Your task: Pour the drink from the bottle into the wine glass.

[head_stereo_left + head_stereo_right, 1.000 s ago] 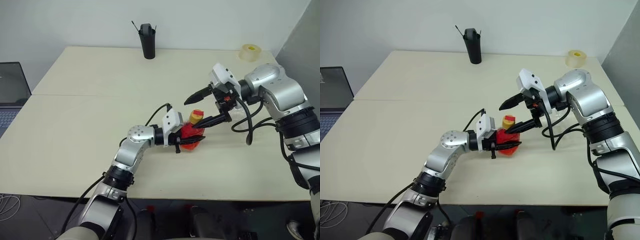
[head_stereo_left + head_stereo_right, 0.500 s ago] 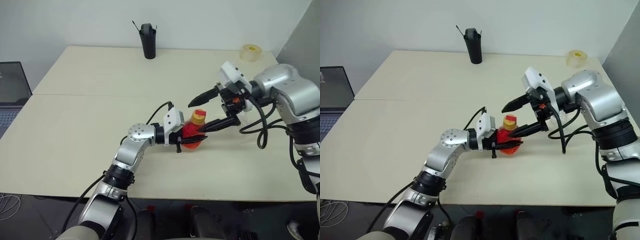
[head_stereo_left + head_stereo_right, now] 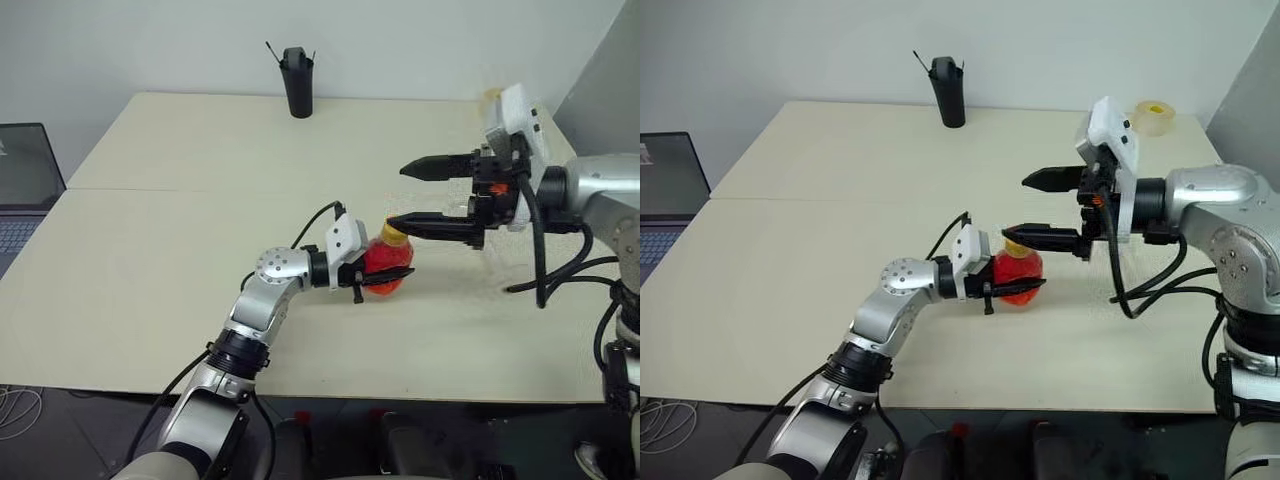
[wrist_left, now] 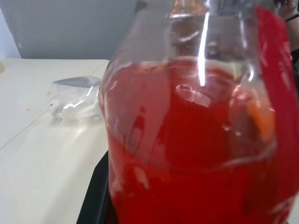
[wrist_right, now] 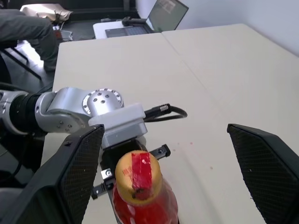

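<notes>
My left gripper (image 3: 378,276) is shut on the bottle (image 3: 386,268), a small clear bottle that stands about upright at the table's middle. The red-orange drink (image 4: 187,154) fills most of it. Its yellow cap (image 5: 138,173) carries a red label. My right gripper (image 3: 395,196) hangs open just above and to the right of the cap, its fingers (image 5: 79,172) level, spread wide and touching nothing. A clear glass shape (image 4: 74,99) on the table past the bottle looks like the wine glass. It lies on its side.
A tall black cup (image 3: 295,82) stands at the table's far edge. A tape roll (image 3: 1154,115) sits at the far right corner. A laptop (image 3: 20,190) lies off the table's left side. A seated person (image 5: 23,28) shows beyond it.
My right gripper has risen and drawn back from around the cap, turning its fingers level, and stays open. The left gripper and the bottle have not moved.
</notes>
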Robot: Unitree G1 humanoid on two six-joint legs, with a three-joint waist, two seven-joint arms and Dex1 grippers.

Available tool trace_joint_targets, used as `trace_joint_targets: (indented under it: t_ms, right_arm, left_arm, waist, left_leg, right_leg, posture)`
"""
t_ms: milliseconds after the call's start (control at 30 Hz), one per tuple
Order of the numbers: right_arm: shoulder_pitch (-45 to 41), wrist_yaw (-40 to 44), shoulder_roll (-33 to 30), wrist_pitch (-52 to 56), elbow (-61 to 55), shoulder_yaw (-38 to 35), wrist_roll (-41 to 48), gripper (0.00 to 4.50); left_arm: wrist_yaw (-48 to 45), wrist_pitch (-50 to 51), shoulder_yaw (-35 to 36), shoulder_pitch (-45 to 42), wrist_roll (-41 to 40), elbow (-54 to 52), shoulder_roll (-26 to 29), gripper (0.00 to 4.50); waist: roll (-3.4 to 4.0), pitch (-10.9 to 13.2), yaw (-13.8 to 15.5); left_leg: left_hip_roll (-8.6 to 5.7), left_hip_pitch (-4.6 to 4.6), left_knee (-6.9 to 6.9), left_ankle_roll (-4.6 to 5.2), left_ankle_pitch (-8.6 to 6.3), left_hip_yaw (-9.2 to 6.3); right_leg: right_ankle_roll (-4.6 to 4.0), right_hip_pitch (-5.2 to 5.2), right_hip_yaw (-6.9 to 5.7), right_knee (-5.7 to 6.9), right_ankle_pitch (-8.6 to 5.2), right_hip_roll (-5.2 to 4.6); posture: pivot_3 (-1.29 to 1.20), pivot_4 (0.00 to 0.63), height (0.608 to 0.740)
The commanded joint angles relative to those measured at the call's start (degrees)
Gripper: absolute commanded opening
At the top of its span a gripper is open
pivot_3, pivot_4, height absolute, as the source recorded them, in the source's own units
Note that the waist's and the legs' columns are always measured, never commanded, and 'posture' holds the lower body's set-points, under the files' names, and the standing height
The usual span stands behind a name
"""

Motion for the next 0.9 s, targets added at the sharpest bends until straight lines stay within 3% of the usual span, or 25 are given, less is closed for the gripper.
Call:
trace_joint_targets:
  t_ms: [33, 200, 333, 600, 900]
  right_arm:
    - [-2.6, -12.47, 4.32, 8.78, -8.72, -6.66, 5.02, 4.5]
    - [-1.54, -23.79, 12.53, 19.4, -16.1, -10.53, 9.74, 4.5]
    - [1.06, -27.7, 14.7, 22.42, -18.91, -9.46, 10.47, 4.5]
    - [6.87, -29.37, 11.37, 15.2, -17.13, -0.7, 4.11, 4.5]
    - [9.83, -25.67, 10.17, 1.89, -11.21, 2.35, -1.36, 4.5]
  left_arm:
    - [-0.08, -1.73, 0.99, -1.79, -1.1, -0.75, -0.21, 1.35]
    - [-0.53, -2.48, 1.04, -2.45, -1.01, 1.17, -0.3, 1.34]
    - [-0.95, -3.01, 0.93, -3.04, -1.19, 2.49, -0.74, 1.34]
    - [-1.4, -4.33, 0.94, -4.59, -1.19, 4.86, -1.26, 1.34]
    - [-0.59, -3.75, 1.14, -3.42, -1.12, 3.24, -0.39, 1.33]
  waist:
    - [0.0, 0.0, 0.0]
    - [0.02, -0.01, -0.02]
    - [0.02, -0.01, -0.03]
    - [0.02, -0.02, -0.13]
    - [0.02, -0.01, -0.22]
  left_leg:
    - [0.01, 0.0, 0.0, 0.0, 0.0, -0.01]
    - [0.0, -0.01, -0.01, 0.0, 0.0, -0.06]
    - [-0.02, -0.03, -0.01, 0.01, 0.0, -0.05]
    - [-0.14, -0.04, -0.01, 0.02, 0.01, -0.04]
    - [-0.13, -0.04, -0.01, 0.02, 0.01, -0.03]
  right_leg:
    - [0.02, 0.0, -0.01, 0.0, -0.01, 0.0]
    - [0.02, 0.01, -0.04, 0.02, -0.01, -0.01]
    - [0.05, 0.01, -0.03, 0.01, -0.03, 0.07]
    - [0.07, 0.0, -0.03, 0.0, -0.04, 0.15]
    - [0.07, 0.0, -0.02, 0.0, -0.04, 0.2]
  posture:
    - [0.0, 0.15, 0.74]
    - [0.0, 0.15, 0.74]
    - [0.0, 0.15, 0.74]
    - [0.0, 0.15, 0.74]
    - [0.0, 0.15, 0.74]
